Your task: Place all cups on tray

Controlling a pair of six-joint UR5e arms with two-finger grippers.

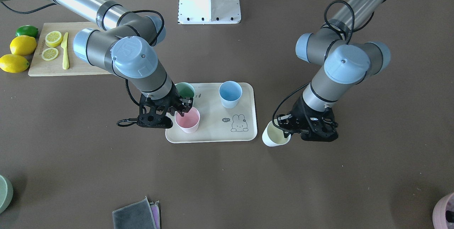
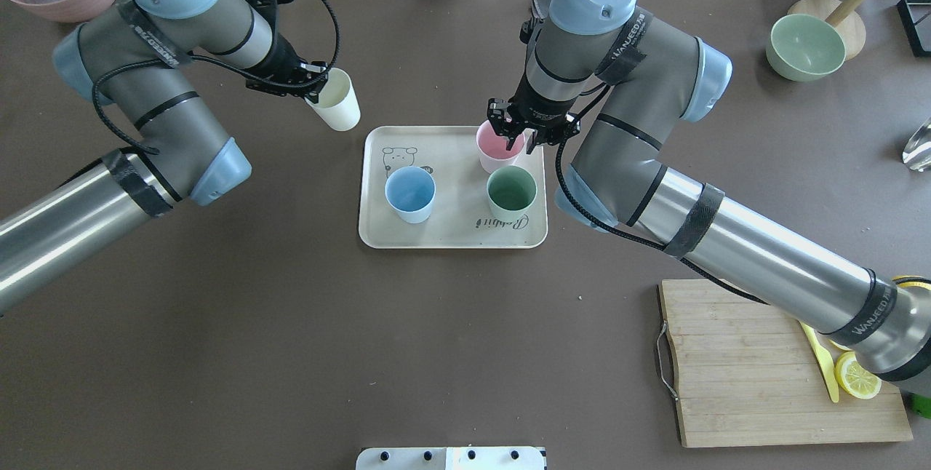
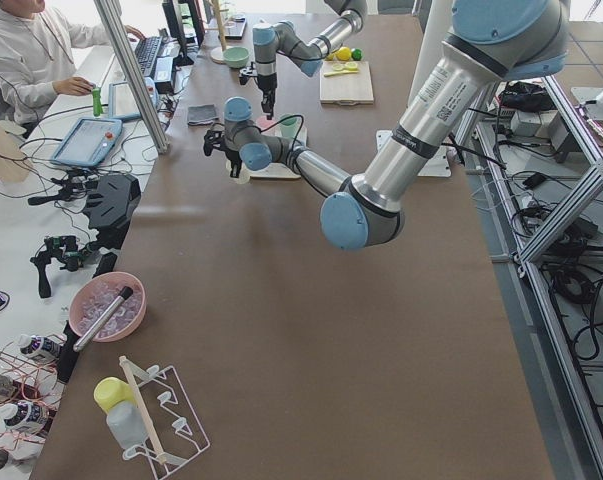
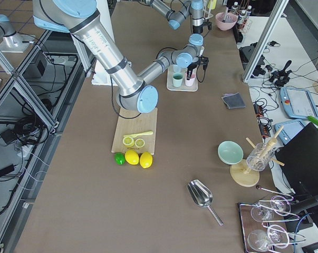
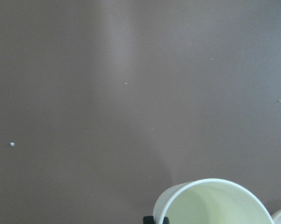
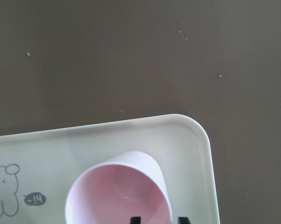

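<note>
Cream cup [image 2: 338, 102] is being held tilted by left tool [image 2: 314, 88] beside the tray [image 2: 451, 233], while pink cup [image 2: 497, 153], on tray with blue cup [image 2: 409, 193] and green cup [image 2: 511, 192], is being straddled at its rim by part-open right tool [image 2: 521, 137].

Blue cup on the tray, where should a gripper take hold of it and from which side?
Probably the rim, from straight above, one finger inside: the blue cup stands upright, mouth open, apart from the green cup.
</note>
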